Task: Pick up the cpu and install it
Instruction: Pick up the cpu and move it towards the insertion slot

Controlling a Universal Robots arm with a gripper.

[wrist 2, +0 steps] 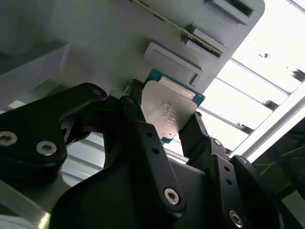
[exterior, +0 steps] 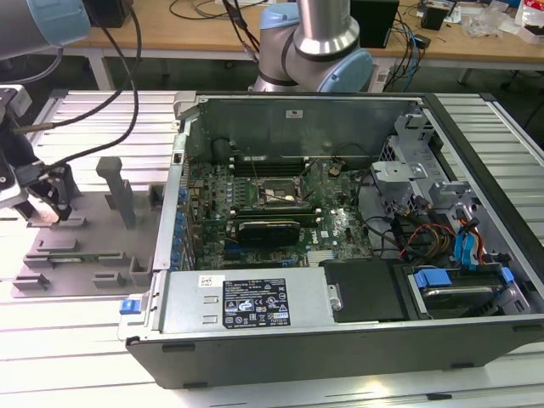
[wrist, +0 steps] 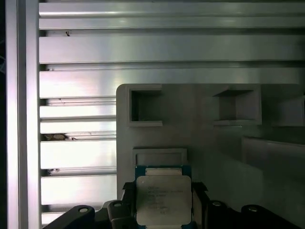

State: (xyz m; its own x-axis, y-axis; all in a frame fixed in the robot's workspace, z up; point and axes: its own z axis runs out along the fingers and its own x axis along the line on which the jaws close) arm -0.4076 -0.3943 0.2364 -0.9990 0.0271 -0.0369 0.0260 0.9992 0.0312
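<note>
One cpu (wrist: 163, 202) sits clamped by opposite edges between the tool's (wrist: 163, 191) two fingers (wrist 2: 140, 129), silvery top facing the wrist.

My arm (exterior: 325, 25) is a silver tube with pale blue joint caps. My gripper (wrist 2: 164, 118) is matte black; its fingers (wrist 2: 147, 143) carry silver socket-head screws.

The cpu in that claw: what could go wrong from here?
1. The claw pinches the cpu only by two thin edges, so it might slip or tilt.
2. In the exterior view the socket sits down inside the computer case, among cables; the claw could snag a wall or cable going in.
3. A tilted cpu may not seat flat in the socket.
</note>
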